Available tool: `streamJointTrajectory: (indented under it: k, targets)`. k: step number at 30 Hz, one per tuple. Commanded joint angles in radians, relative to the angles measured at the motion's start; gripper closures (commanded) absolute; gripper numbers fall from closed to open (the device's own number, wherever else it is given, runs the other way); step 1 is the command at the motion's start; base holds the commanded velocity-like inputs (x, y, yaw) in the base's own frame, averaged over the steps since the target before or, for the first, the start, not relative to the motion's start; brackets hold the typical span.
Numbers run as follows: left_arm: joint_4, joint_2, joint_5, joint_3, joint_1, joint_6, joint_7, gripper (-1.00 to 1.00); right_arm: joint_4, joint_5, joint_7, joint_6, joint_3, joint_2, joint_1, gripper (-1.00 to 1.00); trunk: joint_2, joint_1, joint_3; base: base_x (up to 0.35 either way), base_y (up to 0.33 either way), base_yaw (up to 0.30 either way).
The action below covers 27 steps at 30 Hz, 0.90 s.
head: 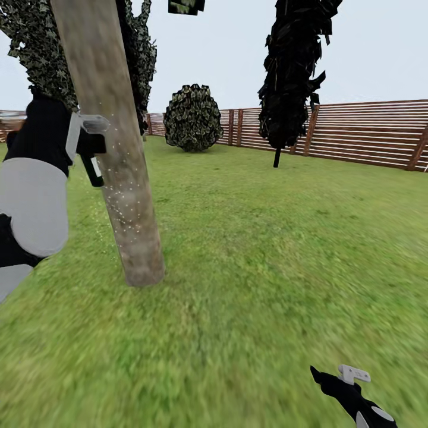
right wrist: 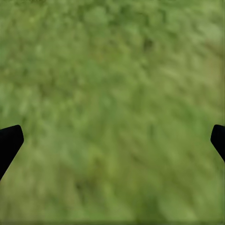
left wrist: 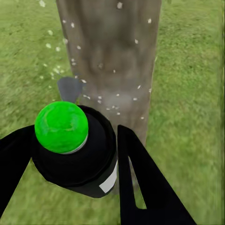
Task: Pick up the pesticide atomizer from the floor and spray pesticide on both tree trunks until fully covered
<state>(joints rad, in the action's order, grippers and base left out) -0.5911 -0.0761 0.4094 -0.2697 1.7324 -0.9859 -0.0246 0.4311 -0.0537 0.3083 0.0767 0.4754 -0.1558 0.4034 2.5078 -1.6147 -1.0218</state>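
My left pincer (left wrist: 75, 161) is clamped on the pesticide atomizer (left wrist: 75, 154), black fingers (left wrist: 140, 178) on both sides of its dark round body, green cap (left wrist: 61, 127) facing the camera. The cap is green here, not red. In the head view the left pincer (head: 89, 145) is raised just beside the tree trunk (head: 116, 154), nozzle end toward the bark. White specks (left wrist: 101, 101) dot the trunk (left wrist: 112, 61) and float in front of it, so spray looks to be landing mid-height. Coverage looks partial; the trunk's upper and lower parts show few specks.

Handling guess: atomizer is small, light and rigid, with smooth, probably slippery sides. Best hold is around the body below the cap, as now, keeping the top free.

My right pincer (head: 342, 380) hangs low over the grass (head: 267, 238), holding nothing; in its wrist view the fingertips (right wrist: 9, 140) sit wide apart over lawn.

Further out: slatted fence (head: 368, 134), a dark narrow tree (head: 294, 71), a round bush (head: 193, 117). The second tree to spray I can't pick out.
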Motion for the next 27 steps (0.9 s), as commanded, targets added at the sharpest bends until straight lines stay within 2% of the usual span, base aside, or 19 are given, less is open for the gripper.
streamJointTrajectory:
  k: [1,3,7,9,12,16,17,19,21,24,27]
  targets:
    - [0.001,0.000,0.001,0.000,0.012,0.000,0.000,1.00,0.000,0.000,0.000,0.000,0.000,0.000,0.000,-1.00,0.000,0.000,0.000,0.000,0.000,0.000]
    - [0.003,0.002,0.001,0.017,0.037,-0.001,0.000,1.00,0.000,0.000,0.000,0.000,0.000,-0.001,0.000,-1.00,0.000,0.000,0.000,0.000,0.000,0.000]
    - [0.004,0.004,0.000,0.146,0.053,-0.006,0.000,1.00,0.000,0.000,0.000,0.000,0.000,-0.001,0.000,-1.00,0.000,0.000,0.000,0.000,0.000,0.000]
    - [0.006,0.005,0.000,0.171,0.055,-0.007,0.000,1.00,0.000,0.000,0.000,0.000,0.000,-0.001,0.000,-1.00,0.000,0.000,0.000,0.000,0.000,0.000]
    - [0.042,0.004,0.000,0.178,0.054,-0.007,0.000,1.00,0.000,0.000,0.000,0.000,-0.001,0.000,0.000,-1.00,0.000,0.000,0.000,0.000,0.000,0.000]
    - [0.193,-0.001,-0.001,0.178,0.050,-0.002,0.000,1.00,-0.001,0.000,0.000,0.000,-0.001,0.000,0.000,-1.00,0.000,0.000,0.000,0.000,0.000,0.000]
    - [0.219,-0.010,-0.001,0.178,0.049,-0.001,0.000,1.00,-0.001,0.000,0.000,0.000,-0.001,0.000,0.000,-1.00,0.000,0.000,0.000,0.000,0.000,0.000]
    - [0.273,-0.045,-0.001,0.178,0.046,0.007,-0.002,1.00,0.000,0.000,0.000,0.000,-0.001,0.000,0.000,-1.00,0.000,0.000,0.000,0.000,0.000,0.000]
    - [0.314,-0.059,-0.001,0.178,0.044,0.026,-0.003,1.00,-0.001,0.000,0.000,0.000,-0.001,0.000,0.000,-1.00,0.000,0.000,0.000,0.000,0.000,0.000]
    - [0.402,-0.094,-0.001,0.178,0.015,0.100,-0.002,1.00,-0.002,0.000,0.000,0.000,-0.001,0.001,0.000,-1.00,0.000,0.000,0.000,0.000,0.000,0.000]
    - [0.463,-0.114,-0.001,0.178,-0.004,0.151,-0.002,1.00,-0.002,0.000,0.000,0.000,-0.001,0.001,-0.001,-1.00,0.000,0.000,0.000,0.000,0.000,0.000]
